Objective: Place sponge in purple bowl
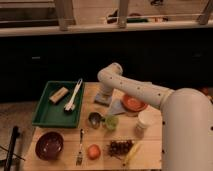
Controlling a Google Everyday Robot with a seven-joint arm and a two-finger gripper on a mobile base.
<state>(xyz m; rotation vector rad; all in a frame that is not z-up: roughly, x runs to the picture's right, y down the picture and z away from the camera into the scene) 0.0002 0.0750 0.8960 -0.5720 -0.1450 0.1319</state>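
My arm [150,95] is basically all off-white: fat, rounded tube sections with smooth shells, domed caps at the joints, and little dark dots running along the forearm part. My hand [103,96] is the same pale colour, down at the far side of the desk [97,136].

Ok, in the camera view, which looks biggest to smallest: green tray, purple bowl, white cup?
Biggest first: green tray, purple bowl, white cup. The bowl is nearer the camera, which flatters it. The gripper hangs by the table far edge.

Kitchen counter [100,161]: purple bowl [49,145], fork [80,147], cup [143,122]
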